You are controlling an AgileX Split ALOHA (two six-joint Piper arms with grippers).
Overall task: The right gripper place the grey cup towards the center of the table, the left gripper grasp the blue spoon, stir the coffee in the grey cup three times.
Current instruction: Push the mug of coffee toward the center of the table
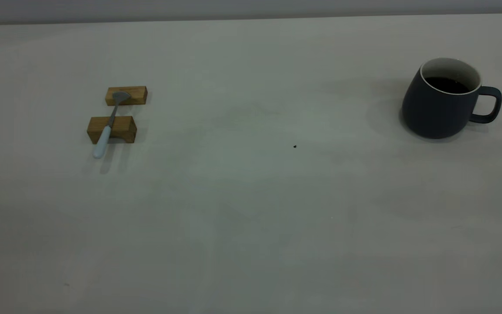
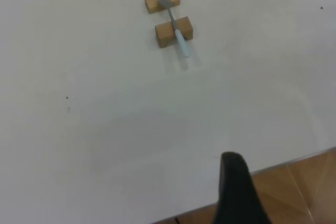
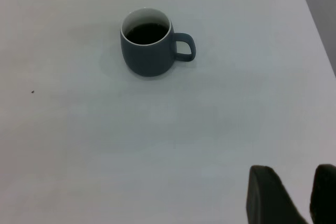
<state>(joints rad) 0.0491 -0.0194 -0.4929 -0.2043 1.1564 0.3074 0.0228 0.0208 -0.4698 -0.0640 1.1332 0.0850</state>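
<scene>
Nothing done yet: cup (image 1: 440,104) of coffee (image 1: 447,85) at surface (image 1: 251,209) right edge, spoon (image 1: 109,124) untouched across two wooden blocks (image 1: 111,130) at left, right gripper (image 3: 304,195) fingers slightly apart, left gripper (image 2: 239,192) fingers' state unclear.

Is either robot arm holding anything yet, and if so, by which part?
No, nothing is held. The blue spoon lies across two wooden blocks, and the grey cup stands alone on the table, far from each tool.
</scene>
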